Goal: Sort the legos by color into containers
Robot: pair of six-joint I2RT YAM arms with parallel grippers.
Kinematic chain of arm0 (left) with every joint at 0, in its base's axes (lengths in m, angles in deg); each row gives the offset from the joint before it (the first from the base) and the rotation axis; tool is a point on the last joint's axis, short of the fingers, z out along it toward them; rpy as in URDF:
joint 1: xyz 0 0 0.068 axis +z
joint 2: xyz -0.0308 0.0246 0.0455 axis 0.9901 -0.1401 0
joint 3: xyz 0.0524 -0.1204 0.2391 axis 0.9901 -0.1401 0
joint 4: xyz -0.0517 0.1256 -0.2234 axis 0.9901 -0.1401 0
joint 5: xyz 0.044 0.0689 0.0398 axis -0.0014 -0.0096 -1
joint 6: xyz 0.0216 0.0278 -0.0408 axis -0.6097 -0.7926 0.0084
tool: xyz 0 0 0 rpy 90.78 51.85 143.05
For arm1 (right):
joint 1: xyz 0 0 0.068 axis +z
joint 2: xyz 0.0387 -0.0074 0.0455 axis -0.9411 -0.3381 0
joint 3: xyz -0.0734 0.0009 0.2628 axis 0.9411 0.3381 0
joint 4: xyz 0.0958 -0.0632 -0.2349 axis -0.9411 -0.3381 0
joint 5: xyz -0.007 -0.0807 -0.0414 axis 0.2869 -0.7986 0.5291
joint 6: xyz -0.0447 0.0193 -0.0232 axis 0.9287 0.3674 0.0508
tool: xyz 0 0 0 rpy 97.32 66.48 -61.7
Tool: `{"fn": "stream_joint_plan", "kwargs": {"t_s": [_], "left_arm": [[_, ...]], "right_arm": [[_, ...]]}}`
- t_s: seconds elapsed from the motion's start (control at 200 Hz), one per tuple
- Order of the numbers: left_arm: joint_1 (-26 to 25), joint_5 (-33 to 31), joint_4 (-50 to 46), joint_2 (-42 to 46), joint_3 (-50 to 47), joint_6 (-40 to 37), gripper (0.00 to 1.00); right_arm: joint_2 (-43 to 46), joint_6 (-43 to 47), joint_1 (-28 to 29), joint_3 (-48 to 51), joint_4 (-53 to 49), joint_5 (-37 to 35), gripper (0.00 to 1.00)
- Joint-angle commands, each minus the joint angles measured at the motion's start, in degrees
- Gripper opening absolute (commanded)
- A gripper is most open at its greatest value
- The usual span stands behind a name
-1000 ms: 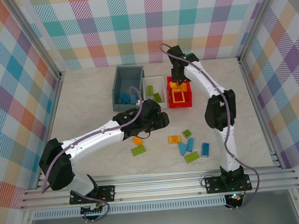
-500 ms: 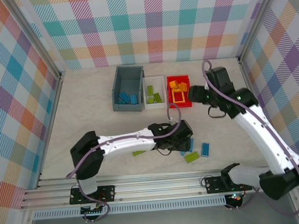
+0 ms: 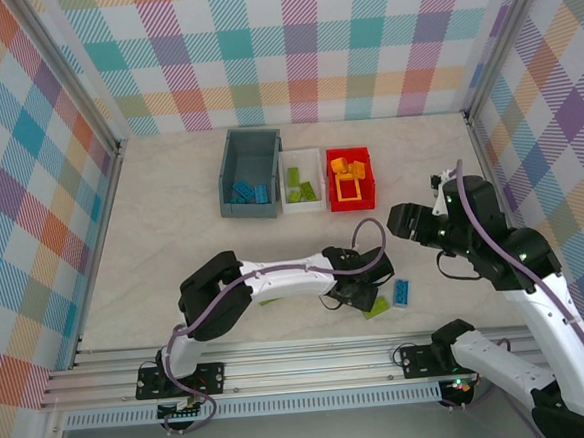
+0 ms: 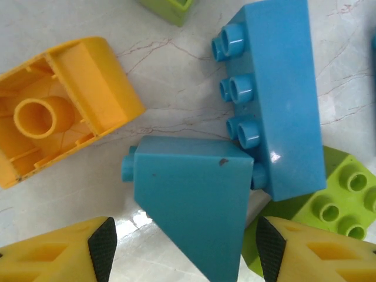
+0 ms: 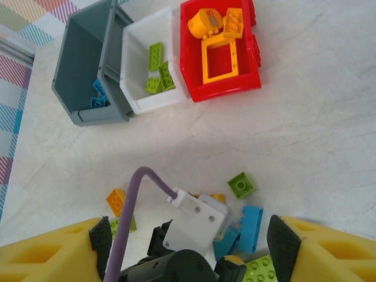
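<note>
My left gripper [image 4: 186, 249] is open, low over the table, its fingers either side of a blue sloped lego [image 4: 194, 200] but apart from it. A long blue lego [image 4: 276, 100], an upturned orange lego [image 4: 59, 106] and a lime green lego [image 4: 338, 200] lie round it. From above, the left gripper [image 3: 360, 294] is at the near middle. My right gripper [image 5: 191, 244] is open and holds nothing; it hangs high at the right [image 3: 402, 221]. The grey-blue container [image 5: 82, 64] holds blue legos, the white container [image 5: 136, 70] green ones, the red container [image 5: 191, 53] orange ones and the orange frame [image 5: 220, 59].
The left arm's wrist [image 5: 197, 220] lies under my right gripper. Loose legos near it: a green one [image 5: 241, 184], a blue one [image 5: 252, 226], an orange one [image 5: 116, 201]. From above, a blue lego [image 3: 402, 291] and a green lego [image 3: 380, 306] lie beside the left gripper.
The right arm has pulled back from the red container to the near right. The left arm has swung right and come down over the blue legos.
</note>
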Motion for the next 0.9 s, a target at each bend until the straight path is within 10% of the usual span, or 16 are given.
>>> {"fn": "stream_joint_plan", "kwargs": {"t_s": [0.0, 0.9], "left_arm": [[0.4, -1.4, -2.1, -1.9, 3.2, -2.6, 0.65], [3.1, -0.2, -2.2, -4.0, 5.3, -3.8, 0.60]], "right_arm": [[-0.6, -1.6, 0.0, 0.5, -0.5, 1.9, 0.72], [-1.0, -1.1, 0.0, 1.4, 0.0, 3.3, 0.72]]}}
